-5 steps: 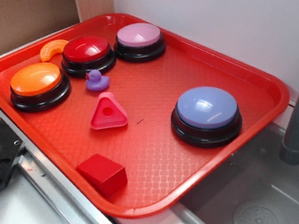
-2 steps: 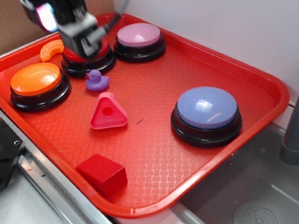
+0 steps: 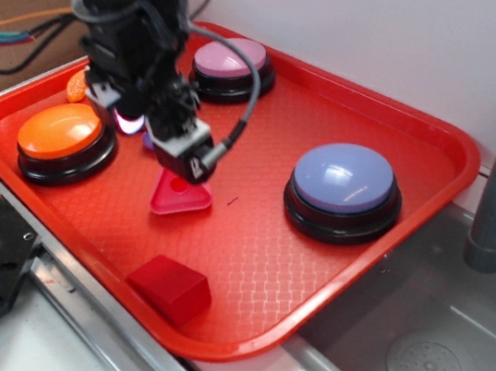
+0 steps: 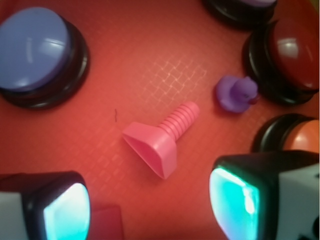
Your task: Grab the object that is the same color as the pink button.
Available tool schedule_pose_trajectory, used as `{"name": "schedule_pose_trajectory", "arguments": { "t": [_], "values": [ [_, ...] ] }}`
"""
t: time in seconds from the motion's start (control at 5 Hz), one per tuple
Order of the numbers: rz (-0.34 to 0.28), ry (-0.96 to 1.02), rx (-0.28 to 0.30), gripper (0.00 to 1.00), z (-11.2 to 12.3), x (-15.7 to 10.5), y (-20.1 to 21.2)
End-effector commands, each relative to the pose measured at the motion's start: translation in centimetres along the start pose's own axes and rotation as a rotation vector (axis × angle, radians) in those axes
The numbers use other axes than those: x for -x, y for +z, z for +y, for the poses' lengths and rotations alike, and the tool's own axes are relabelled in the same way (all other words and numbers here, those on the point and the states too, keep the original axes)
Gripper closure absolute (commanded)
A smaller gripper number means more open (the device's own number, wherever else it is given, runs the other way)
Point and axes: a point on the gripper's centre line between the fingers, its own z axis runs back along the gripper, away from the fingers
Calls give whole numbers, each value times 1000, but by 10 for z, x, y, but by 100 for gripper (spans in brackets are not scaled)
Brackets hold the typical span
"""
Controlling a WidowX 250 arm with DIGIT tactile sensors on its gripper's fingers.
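Entry: tray and contents.

- Change from 0.4 s ago: the gripper (image 3: 185,159) was above the red button (image 4: 292,55) at the tray's rear left. It has come forward and now hangs over the pink triangle (image 3: 180,198). It covers the red button and the purple duck (image 4: 236,92) in the exterior view. No item on the tray has shifted.
- Gripper: fingers (image 4: 60,212) spread wide, holding nothing.
- Pink triangle: lies on the red tray (image 3: 358,258), left of centre, below the gripper and between its two fingers in the wrist view. There a ribbed stem points from it toward the duck. It touches nothing.
- Pink button (image 3: 232,60): rear of tray, well apart from the triangle.
- Neighbours: duck near the stem end, not touching; orange button (image 3: 61,134) to the left; red wedge (image 3: 169,288) by the front rim.
- Open room: bare tray between the triangle and the blue button (image 3: 342,179), and on toward the front right rim.
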Motion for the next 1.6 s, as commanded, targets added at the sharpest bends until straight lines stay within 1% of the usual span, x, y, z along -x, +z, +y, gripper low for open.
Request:
{"name": "schedule_pose_trajectory", "arguments": {
  "t": [0.0,0.2,0.4,0.8,1.0,1.2,1.4],
  "values": [
    [3,66,8,0,8,-10,-32],
    [14,53,47,0,9,-12,-41],
    [11,53,44,100,7,-13,-43],
    [4,63,45,100,8,-12,-40],
    [5,67,34,100,6,-15,-33],
    [36,81,52,100,3,-22,-19],
    [39,79,28,100,5,-34,15]
  ]
}}
